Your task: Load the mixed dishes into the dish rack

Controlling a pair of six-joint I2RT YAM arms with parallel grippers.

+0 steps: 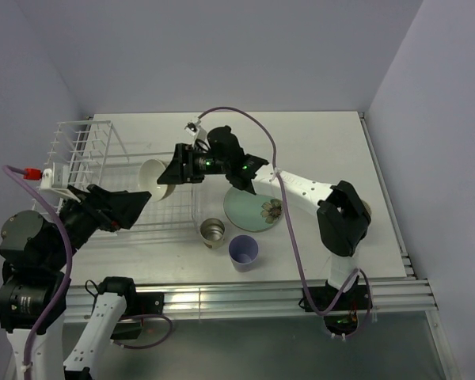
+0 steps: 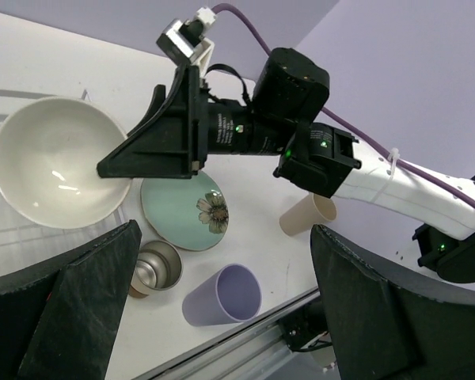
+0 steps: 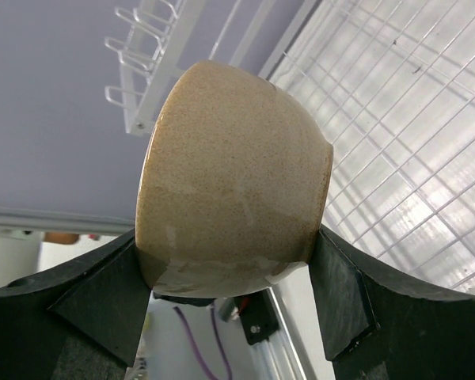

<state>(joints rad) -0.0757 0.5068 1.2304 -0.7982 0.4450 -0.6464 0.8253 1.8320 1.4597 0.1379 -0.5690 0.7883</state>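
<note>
My right gripper [image 1: 176, 168] is shut on the cream bowl [image 1: 154, 180] and holds it tipped on its side above the white wire dish rack [image 1: 79, 150]. In the right wrist view the bowl [image 3: 233, 178] sits between both fingers [image 3: 95, 297], with rack wires [image 3: 404, 119] behind it. My left gripper [image 1: 131, 207] is open and empty over the rack's near side, facing the bowl [image 2: 55, 162]. The pale green flower plate [image 1: 253, 207], steel cup [image 1: 212, 231] and lavender cup [image 1: 243, 252] stand on the table right of the rack. The beige tumbler [image 2: 309, 215] is mostly hidden behind the right arm in the top view.
The right arm [image 1: 309, 190] stretches across the table over the plate. Upright tines [image 1: 75, 134] line the rack's far left part. The table's near edge is a metal rail [image 1: 245, 293], just below the lavender cup.
</note>
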